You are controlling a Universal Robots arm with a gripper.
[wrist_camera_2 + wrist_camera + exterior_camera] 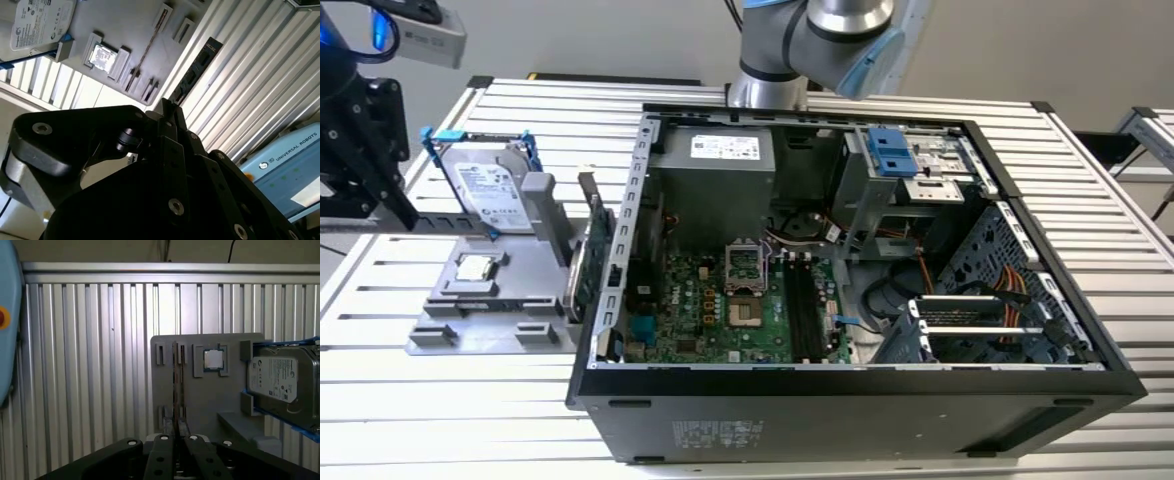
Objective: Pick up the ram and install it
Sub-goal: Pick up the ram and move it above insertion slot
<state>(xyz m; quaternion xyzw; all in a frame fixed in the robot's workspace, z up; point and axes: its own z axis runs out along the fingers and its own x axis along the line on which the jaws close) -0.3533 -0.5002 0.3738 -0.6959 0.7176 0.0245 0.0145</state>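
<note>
The ram (175,385) is a thin dark stick seen edge-on against the grey holder plate (207,400) beside a square processor chip (213,360). In the second wrist view the ram (149,46) juts out beyond my fingertips. My gripper (176,452) is shut and holds the ram. It hangs short of the plate, roughly in line with the stick. In the exterior view the gripper (398,200) is at the far left, next to the holder (487,340). The open computer case (854,400) with its motherboard slots (803,310) sits to the exterior view's right.
A hard drive (494,190) in a blue frame leans at the back of the holder. A dark green card (592,250) stands upright between the holder and the case wall. Everything rests on a slatted metal table (454,420). The arm's base (814,40) stands behind the case.
</note>
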